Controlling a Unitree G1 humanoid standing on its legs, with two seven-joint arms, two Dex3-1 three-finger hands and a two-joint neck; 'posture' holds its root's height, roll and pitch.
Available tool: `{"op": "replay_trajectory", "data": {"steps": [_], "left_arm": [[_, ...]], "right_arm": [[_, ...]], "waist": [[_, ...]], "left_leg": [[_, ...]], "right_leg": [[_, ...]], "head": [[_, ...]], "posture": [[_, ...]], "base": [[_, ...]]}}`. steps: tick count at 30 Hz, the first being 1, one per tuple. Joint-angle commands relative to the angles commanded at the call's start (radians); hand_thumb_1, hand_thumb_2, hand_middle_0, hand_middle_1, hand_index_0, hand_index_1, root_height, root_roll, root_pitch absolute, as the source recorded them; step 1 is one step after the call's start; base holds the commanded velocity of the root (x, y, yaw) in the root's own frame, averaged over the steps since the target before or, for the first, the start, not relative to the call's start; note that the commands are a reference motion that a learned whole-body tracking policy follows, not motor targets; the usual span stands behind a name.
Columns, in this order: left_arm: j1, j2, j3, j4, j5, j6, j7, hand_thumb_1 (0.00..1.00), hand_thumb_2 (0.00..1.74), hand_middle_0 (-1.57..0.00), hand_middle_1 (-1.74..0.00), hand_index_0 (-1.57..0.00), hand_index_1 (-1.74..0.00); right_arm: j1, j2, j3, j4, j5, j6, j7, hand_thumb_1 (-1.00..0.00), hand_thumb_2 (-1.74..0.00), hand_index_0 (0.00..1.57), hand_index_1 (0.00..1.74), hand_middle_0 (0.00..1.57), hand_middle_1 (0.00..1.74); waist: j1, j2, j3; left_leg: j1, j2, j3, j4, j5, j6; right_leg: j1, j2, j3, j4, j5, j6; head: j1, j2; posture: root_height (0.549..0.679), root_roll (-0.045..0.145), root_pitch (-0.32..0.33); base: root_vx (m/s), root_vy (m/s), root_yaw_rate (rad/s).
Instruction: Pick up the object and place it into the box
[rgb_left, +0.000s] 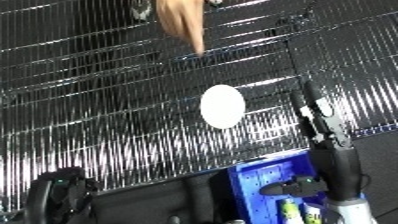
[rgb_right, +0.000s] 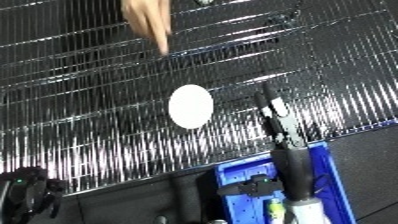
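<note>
1. Left eye view: nearest, the left hand (rgb_left: 58, 192), black, at the lower left edge; can't tell whether its fingers are curled or straight.
2. Right hand (rgb_left: 322, 122) reaches up from the lower right, fingers straight and together, holding nothing.
3. Blue bin (rgb_left: 253, 187) sits below the right forearm.
4. White oval object (rgb_left: 222, 106) lies on the shiny ribbed surface (rgb_left: 89, 125), just left of the right hand, apart from it.
5. Right eye view: a person's hand (rgb_right: 151, 20) points down from the top edge, well above the object.
</note>
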Motion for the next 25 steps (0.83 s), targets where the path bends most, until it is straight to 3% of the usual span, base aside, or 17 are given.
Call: {"op": "replay_trajectory", "data": {"steps": [7,14,25], "left_arm": [[0.017,-0.001,-0.004,0.001,0.002,0.007,-0.008,1.00,1.74,-1.57,-1.74,-1.57,-1.74],[0.023,0.001,-0.008,-0.002,0.003,0.011,-0.009,1.00,1.74,-1.57,-1.74,-1.57,-1.74],[0.002,-0.001,-0.012,-0.003,0.010,0.002,0.002,1.00,1.74,-1.57,-1.74,-1.57,-1.74]], "right_arm": [[0.011,0.012,0.005,-0.012,-0.011,0.004,-0.020,0.00,0.00,0.00,0.00,0.00,0.00],[0.012,0.013,0.002,-0.010,-0.019,-0.003,-0.023,0.00,0.00,0.00,0.00,0.00,0.00],[-0.025,0.002,0.004,0.043,-0.025,0.026,-0.014,0.00,0.00,0.00,0.00,0.00,0.00]], "waist": [[0.012,-0.001,0.000],[0.015,-0.001,0.003],[0.022,0.005,0.003]], "left_leg": [[0.001,-0.006,-0.001,0.010,-0.002,0.0028],[-0.007,-0.006,0.001,0.016,-0.001,0.0032],[-0.039,-0.007,0.001,0.033,0.001,0.0009]], "right_leg": [[0.000,-0.0013,-0.006,0.012,-0.004,0.0001],[-0.012,-0.0018,-0.008,0.021,-0.001,0.0020],[-0.048,-0.0093,-0.014,0.039,0.008,0.0052]], "head": [[-0.007,-0.023],[0.013,-0.022],[0.067,0.002]], "posture": [[0.630,0.059,-0.036],[0.628,0.056,-0.037],[0.624,0.053,-0.030]], "base": [[0.039,0.014,0.116],[0.009,0.004,0.049],[0.010,-0.001,0.037]]}}
